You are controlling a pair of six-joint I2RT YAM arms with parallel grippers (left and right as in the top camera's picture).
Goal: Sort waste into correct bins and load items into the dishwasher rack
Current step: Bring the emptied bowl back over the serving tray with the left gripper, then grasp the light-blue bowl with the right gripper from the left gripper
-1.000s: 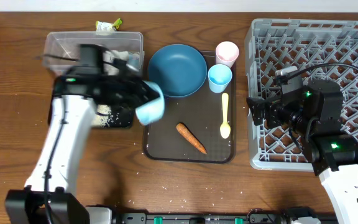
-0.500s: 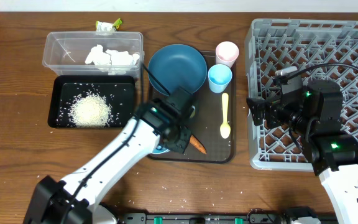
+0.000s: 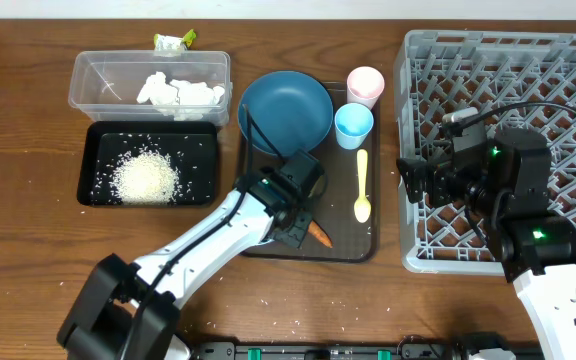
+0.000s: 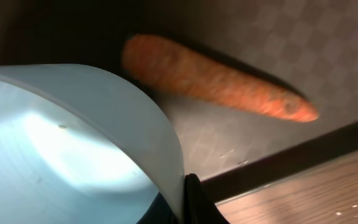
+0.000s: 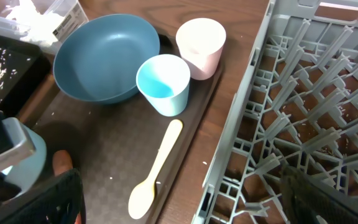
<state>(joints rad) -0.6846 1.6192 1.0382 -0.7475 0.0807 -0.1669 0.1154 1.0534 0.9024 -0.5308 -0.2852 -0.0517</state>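
Left gripper (image 3: 300,212) clamps the light blue bowl (image 4: 73,143) by its rim, low over the near side of the brown serving tray (image 3: 353,240). Arm hides the bowl overhead. One carrot (image 4: 216,84) just right of it, orange, tapered. Also on tray: one blue plate (image 3: 285,112), one light blue cup (image 3: 354,125), one pink cup (image 3: 366,85), one yellow spoon (image 3: 362,187). Right gripper (image 3: 410,180) spread wide at the rack's (image 3: 528,70) left edge.
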